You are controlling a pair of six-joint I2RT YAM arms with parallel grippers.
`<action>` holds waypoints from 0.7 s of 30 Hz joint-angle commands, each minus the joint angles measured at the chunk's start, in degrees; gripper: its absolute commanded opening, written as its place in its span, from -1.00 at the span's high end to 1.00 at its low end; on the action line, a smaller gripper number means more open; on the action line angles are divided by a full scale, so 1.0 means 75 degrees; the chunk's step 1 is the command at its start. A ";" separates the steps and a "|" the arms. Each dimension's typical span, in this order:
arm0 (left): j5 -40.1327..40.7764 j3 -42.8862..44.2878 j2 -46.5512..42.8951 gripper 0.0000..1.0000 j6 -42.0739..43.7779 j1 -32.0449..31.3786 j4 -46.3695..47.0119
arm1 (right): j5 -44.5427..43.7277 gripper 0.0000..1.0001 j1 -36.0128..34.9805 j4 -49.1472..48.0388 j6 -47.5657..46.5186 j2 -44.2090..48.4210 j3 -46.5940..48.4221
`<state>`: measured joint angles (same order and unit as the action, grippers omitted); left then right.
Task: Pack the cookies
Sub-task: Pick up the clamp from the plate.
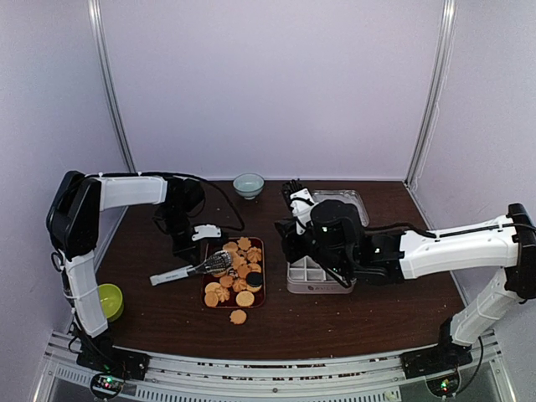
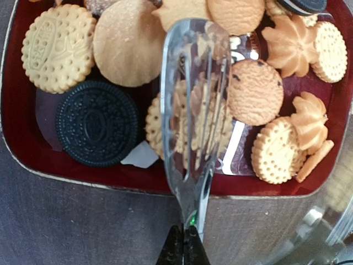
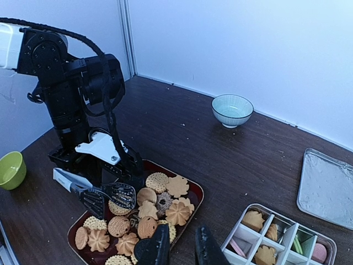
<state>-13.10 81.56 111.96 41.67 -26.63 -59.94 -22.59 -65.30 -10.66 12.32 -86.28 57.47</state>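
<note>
Golden cookies (image 1: 237,276) (image 2: 255,91) (image 3: 179,212), along with two black ones (image 2: 96,122), fill a dark red tray (image 1: 260,244) (image 2: 83,179) (image 3: 197,190). My left gripper (image 2: 185,247) (image 1: 186,249) is shut on the stem of silver slotted tongs (image 2: 193,110) (image 1: 191,270) (image 3: 105,193). The tongs' head hovers over the cookies at the tray's left end. My right gripper (image 3: 182,251) (image 1: 283,239) hangs between the tray and a white compartment box (image 1: 318,287) (image 3: 287,237). Its jaws stand slightly open with nothing between them. The box holds a few cookies.
One cookie (image 1: 239,316) lies on the table in front of the tray. A clear lid (image 1: 353,201) (image 3: 331,187) rests behind the box. A pale teal bowl (image 1: 249,184) (image 3: 233,109) sits at the back, and a green bowl (image 1: 110,300) (image 3: 11,170) at the left edge.
</note>
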 commanded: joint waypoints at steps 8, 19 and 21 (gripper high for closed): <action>-0.2406 0.3409 -0.0912 1.00 -0.1015 -0.0027 -0.2260 | 0.0362 0.50 0.0045 -0.0833 0.0317 0.0584 0.0026; -0.5874 0.4956 -0.1775 1.00 -0.4370 0.0001 -0.0438 | 0.2386 0.35 0.0236 -0.1834 0.0891 0.0191 0.1116; -0.6398 0.4458 -0.2082 1.00 -0.5058 -0.0005 0.0386 | 0.2766 0.35 0.0271 -0.2136 0.1074 0.0055 0.1237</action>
<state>-48.69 119.92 98.63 16.86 -26.63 -68.62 -9.08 -63.81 -21.23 17.41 -83.83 64.05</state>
